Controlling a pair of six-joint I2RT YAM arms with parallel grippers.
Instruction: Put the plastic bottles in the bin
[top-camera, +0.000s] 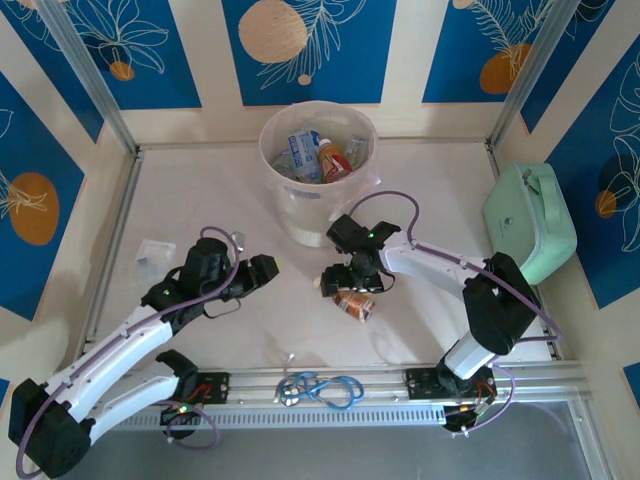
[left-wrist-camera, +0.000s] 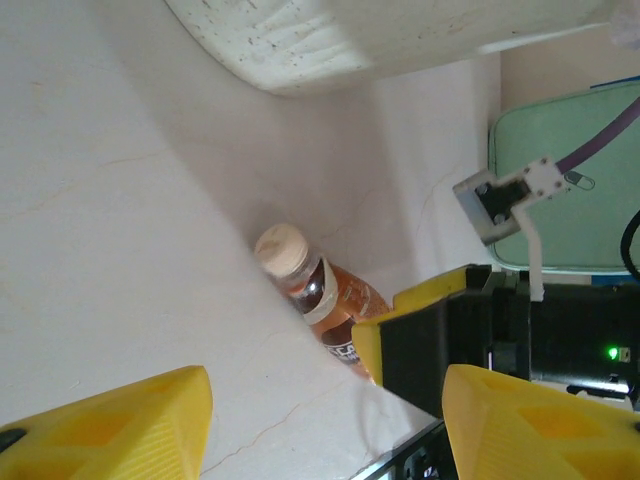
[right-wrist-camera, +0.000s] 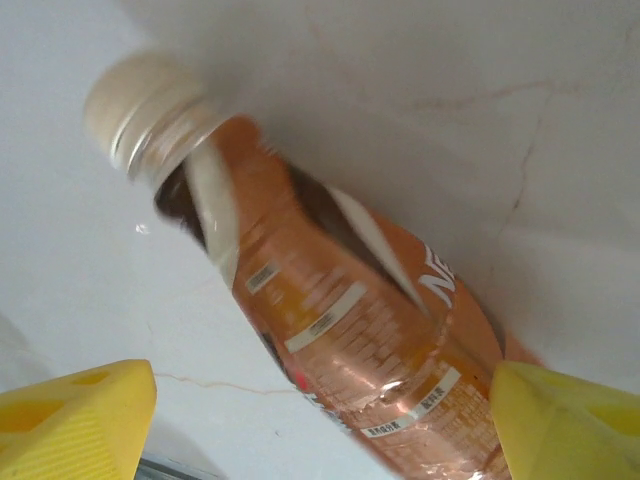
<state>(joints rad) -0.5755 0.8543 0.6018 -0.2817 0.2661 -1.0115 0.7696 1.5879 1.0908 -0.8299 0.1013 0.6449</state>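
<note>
One plastic bottle (top-camera: 356, 304) with an orange-brown label and a cream cap lies on its side on the white table. My right gripper (top-camera: 350, 284) hovers over it, open. In the right wrist view the bottle (right-wrist-camera: 350, 330) lies between the two yellow fingertips (right-wrist-camera: 75, 420), its body close against the right-hand one. My left gripper (top-camera: 268, 270) is open to the left of the bottle and holds nothing; its wrist view shows the bottle (left-wrist-camera: 318, 298) ahead, partly behind the right gripper's finger (left-wrist-camera: 420, 325). The round white bin (top-camera: 270, 140) stands at the back centre with several bottles inside.
A mint-green case (top-camera: 530, 220) sits at the right edge of the table. A small clear bag (top-camera: 155, 252) lies at the left. A blue looped cord (top-camera: 320, 388) rests on the front rail between the arm bases. Metal posts frame the table.
</note>
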